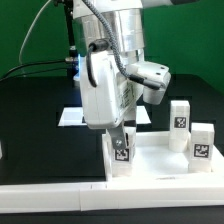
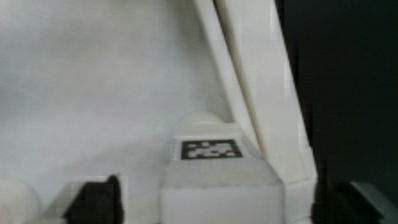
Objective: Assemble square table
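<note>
Leg (image 1: 120, 149) upright between the fingers (image 1: 119, 141), long axis vertical, tag facing the exterior camera, being released at the plate (image 1: 150, 158) corner. Mid-step, apparently: seating a leg in its socket. Next, likely backing away from it. Two more legs (image 1: 180, 115) stand well beyond the fingers.

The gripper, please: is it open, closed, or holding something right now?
Gripper: opening around a tagged white leg, seemingly standing on the square plate.
</note>
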Robot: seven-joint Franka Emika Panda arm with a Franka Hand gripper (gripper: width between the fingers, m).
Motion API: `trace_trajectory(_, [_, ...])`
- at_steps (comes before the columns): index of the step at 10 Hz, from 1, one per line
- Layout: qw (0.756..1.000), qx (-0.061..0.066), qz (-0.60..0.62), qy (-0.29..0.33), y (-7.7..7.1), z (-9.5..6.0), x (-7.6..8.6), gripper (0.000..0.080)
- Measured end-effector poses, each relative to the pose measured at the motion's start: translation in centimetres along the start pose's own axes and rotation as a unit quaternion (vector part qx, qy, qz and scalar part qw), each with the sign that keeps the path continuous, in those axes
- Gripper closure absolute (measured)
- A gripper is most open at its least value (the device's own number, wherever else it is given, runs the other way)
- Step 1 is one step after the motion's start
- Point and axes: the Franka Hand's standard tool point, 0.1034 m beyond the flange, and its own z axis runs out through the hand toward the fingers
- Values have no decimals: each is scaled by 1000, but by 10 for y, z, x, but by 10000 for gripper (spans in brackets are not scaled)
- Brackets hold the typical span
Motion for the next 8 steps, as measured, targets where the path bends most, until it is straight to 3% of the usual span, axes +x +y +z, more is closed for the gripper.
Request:
trace_trajectory(1, [998,-3,-58,-4,0,-2,-2,182])
trace_trajectory(2, [999,0,-51,-4,-2,-7,-10,156])
trace_trajectory(4, [999,2,-52,-5,-3,-8,-10,151])
trace_trajectory(6, [999,8,-48,-18,-10,-34,-13,151])
trace_trajectory(8, [999,5,-49,-17,-9,-29,-15,151])
